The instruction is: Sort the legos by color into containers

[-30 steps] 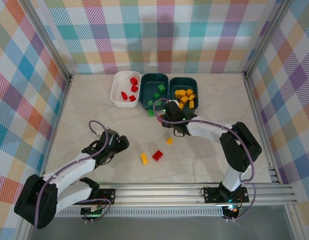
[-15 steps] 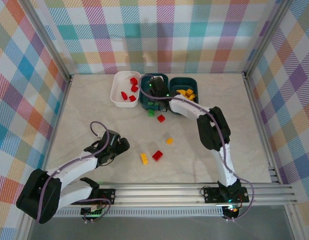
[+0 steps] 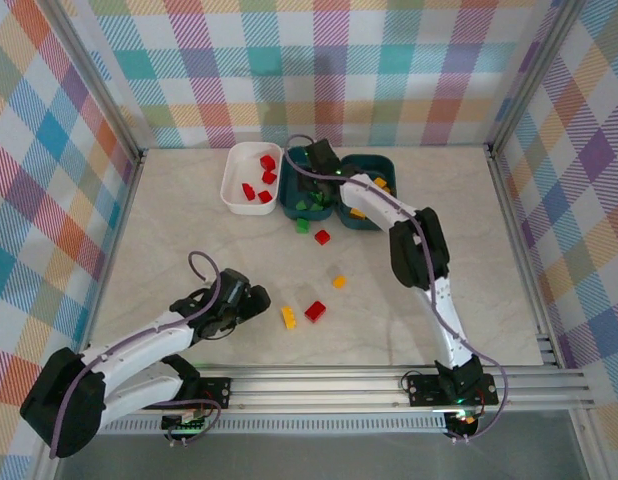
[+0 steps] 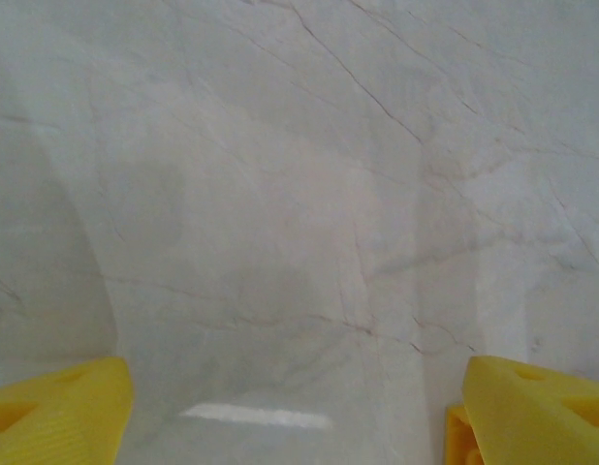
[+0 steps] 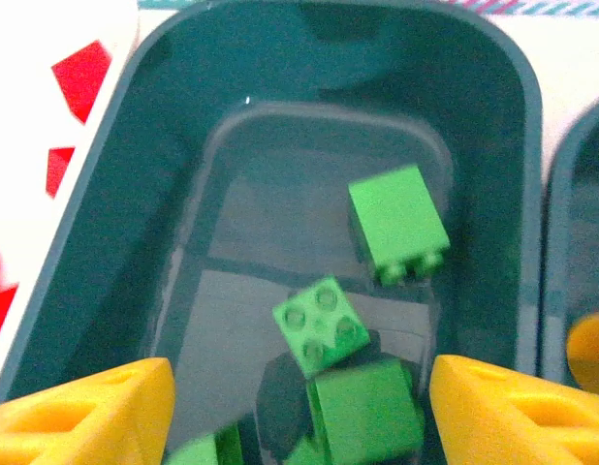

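Fingers (image 5: 86, 407) of right gripper (image 5: 299, 402) gape empty above middle bin (image 5: 493, 194).

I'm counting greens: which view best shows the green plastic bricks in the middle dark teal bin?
Right wrist: looks straight down into the dark teal bin; green plastic bricks large, studs clear. Top external shows them tiny, partly hidden. Left wrist faces marble tabletop.

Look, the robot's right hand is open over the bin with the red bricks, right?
Not quite. The right hand is open, but it is over the middle teal bin holding green bricks, as the right wrist view shows. The red bricks lie in the white bin beside it.
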Controlling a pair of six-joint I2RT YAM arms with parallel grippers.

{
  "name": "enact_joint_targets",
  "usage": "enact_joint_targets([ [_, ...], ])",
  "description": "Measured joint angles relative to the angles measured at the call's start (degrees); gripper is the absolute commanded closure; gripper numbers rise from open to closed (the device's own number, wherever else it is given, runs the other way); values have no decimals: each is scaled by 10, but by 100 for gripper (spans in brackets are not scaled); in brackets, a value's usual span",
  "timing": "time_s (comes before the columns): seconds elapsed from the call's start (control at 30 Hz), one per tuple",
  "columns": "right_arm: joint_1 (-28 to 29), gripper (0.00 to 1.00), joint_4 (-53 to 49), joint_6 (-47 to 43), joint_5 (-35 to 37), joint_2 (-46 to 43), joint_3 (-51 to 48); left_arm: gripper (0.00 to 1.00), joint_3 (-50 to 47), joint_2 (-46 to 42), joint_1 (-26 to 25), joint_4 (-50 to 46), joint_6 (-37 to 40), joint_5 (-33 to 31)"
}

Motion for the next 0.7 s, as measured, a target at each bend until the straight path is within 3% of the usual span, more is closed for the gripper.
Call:
enact_joint_targets([
  [0.33,29,27,121,23,5,-322,-405,15,59,15,-120,-35,-69,3],
  [0.7,28,27,148,41,39,-440,-621,37,162,213,-157,-31,-58,-12],
])
